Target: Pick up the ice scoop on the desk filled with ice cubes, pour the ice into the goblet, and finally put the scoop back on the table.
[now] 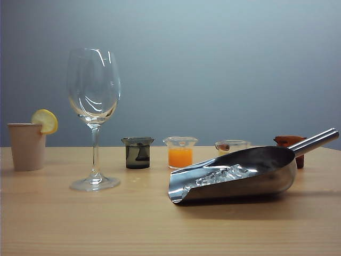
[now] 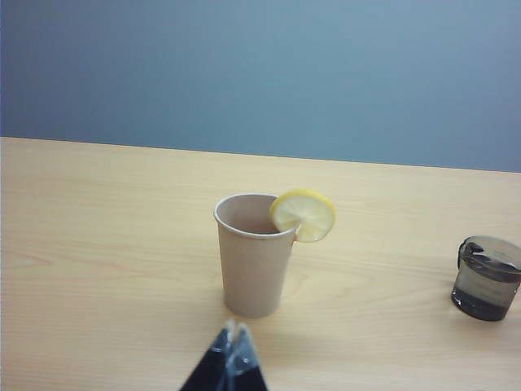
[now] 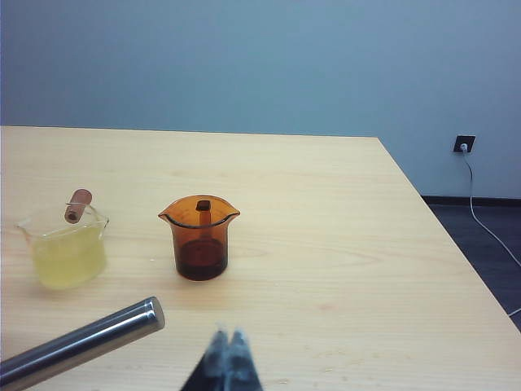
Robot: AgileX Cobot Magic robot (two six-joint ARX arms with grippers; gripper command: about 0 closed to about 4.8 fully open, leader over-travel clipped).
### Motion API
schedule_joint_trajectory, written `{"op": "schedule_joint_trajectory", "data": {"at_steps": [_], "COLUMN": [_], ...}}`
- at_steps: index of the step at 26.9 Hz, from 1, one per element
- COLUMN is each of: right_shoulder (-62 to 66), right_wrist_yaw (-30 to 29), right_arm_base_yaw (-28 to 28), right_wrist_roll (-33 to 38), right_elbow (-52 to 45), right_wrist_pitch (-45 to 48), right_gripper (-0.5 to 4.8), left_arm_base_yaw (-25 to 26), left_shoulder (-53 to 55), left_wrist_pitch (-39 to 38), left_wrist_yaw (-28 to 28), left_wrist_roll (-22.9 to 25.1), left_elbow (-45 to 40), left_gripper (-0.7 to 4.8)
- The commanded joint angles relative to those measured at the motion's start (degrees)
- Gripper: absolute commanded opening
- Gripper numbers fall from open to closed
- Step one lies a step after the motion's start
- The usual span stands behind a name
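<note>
Both grippers, left gripper (image 2: pixel 232 342) near the lemon-slice cup (image 2: pixel 255 254) and right gripper (image 3: pixel 226 346) beside the ice scoop (image 1: pixel 240 175), are closed, empty; no writing legible.

Looks like a staged lab or test room. Bare light-wood desk (image 3: pixel 342 212), plain blue-grey wall (image 1: pixel 224 64), small glass beakers (image 3: pixel 199 236).

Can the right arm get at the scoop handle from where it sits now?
Probably yes. The right gripper, shut, hangs above bare desk with the ice scoop handle end close beside it. The amber beaker stands farther back, off that path. It must open first.
</note>
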Motion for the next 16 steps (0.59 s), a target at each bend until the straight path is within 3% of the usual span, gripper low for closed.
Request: {"op": "schedule_joint_trajectory", "data": {"at_steps": [1, 12, 16], "right_shoulder": [0.0, 0.0, 0.5], "right_wrist_yaw": [0.3, 0.7, 4.6], "right_arm_base_yaw": [0.0, 0.1, 0.1], "right_wrist_roll": [0.3, 0.2, 0.3], "right_elbow": [-0.3, 1.4, 11.3], "right_wrist_pitch": [0.9, 0.5, -7.1], "right_gripper": [-0.01, -0.01, -0.01], "left_arm_base_yaw": [0.0, 0.0, 0.0], "left_shoulder": [0.1, 0.1, 0.1], "left_wrist_pitch": [0.5, 1.1, -3.8], "left_wrist_yaw": [0.1, 0.2, -3.8], "left_wrist_roll": [0.2, 0.2, 0.2], "left_elbow": [0.2, 2.0, 9.1], "left_gripper": [-0.05, -0.05, -0.05]}}
